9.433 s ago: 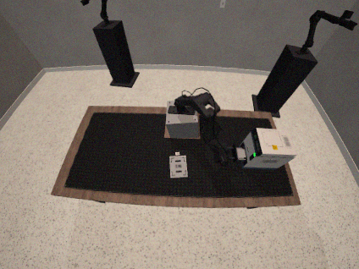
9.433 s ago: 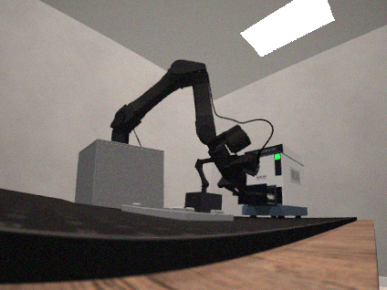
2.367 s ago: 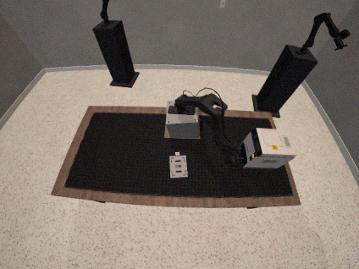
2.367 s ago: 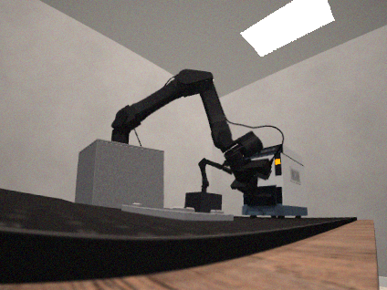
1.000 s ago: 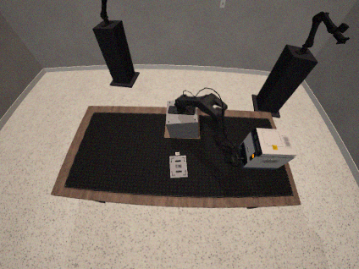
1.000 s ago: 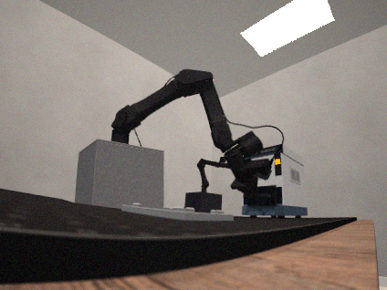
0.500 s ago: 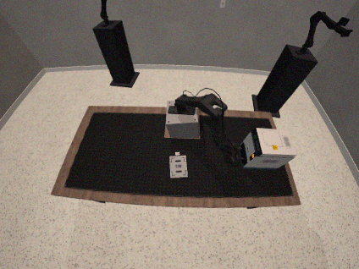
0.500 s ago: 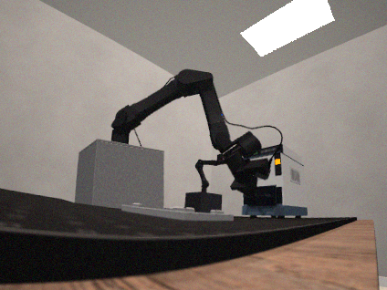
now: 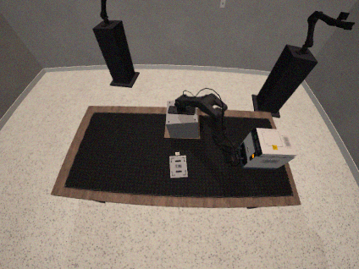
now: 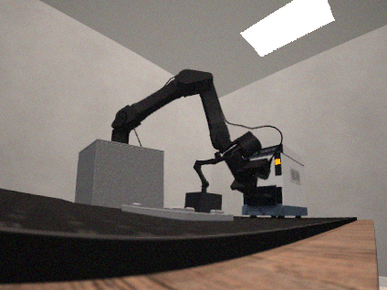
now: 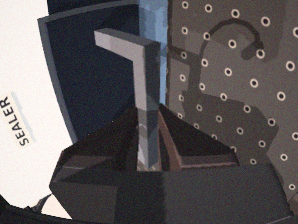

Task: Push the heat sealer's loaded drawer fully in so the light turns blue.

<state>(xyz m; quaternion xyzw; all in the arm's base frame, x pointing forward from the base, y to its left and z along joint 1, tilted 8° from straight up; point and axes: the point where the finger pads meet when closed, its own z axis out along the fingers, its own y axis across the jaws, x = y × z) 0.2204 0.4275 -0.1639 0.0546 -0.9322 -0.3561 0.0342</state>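
Heat sealer [image 9: 275,161] [image 10: 289,182] [image 11: 22,65] upright near one end of the tabletop [image 9: 127,198] [image 10: 297,271]. White boxy housing, flat smooth panels, yellow label [image 9: 274,147] on top, black lettering reading "SEALER" on the white part in the wrist view. Blue base [image 10: 297,211] [image 11: 159,30] under the housing, on small dark feet. Status light [image 9: 253,156] [image 10: 277,161] is amber, on the black strip at the sealer's front.

Drawer front [image 11: 95,75] is dark navy with a grey raised edge, at the front of the sealer. Drawer contents hidden, can't tell how sheet or frame sit. Drawer handle [image 11: 146,80] is a pale grey squared bar with a right-angle bend, in front of the navy panel.

Gripper [image 9: 235,157] [image 10: 250,183] [image 11: 148,111] at the sealer's front, fingers closed in on the handle, pinching the bar. Black jointed arm [image 9: 203,101] [image 10: 198,82] with a loose cable reaches over from the grey box-shaped pedestal [image 9: 182,130] [image 10: 128,175], which is well apart from the sealer.

Mat [image 9: 118,156] [image 10: 137,255] [image 11: 240,110] under the sealer is dark, dotted with pale-rimmed holes up close. Tabletop edge is brown wood grain. Flat white rectangular plate [image 9: 173,170] [image 10: 178,213] with dark markings lies on the mat, apart from the sealer.

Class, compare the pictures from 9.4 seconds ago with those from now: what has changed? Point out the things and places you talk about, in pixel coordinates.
The drawer [image 9: 243,154] [image 10: 266,196] [image 11: 95,75] moved inward, into the sealer [image 9: 275,141] [image 10: 291,189] [image 11: 20,70], with the end effector [image 9: 238,159] [image 10: 238,186] [image 11: 148,111] following. The light [image 9: 253,156] [image 10: 277,161] turned from green to amber. The sealer and the flat pale board [image 9: 178,167] [image 10: 178,213] visibly stayed put.
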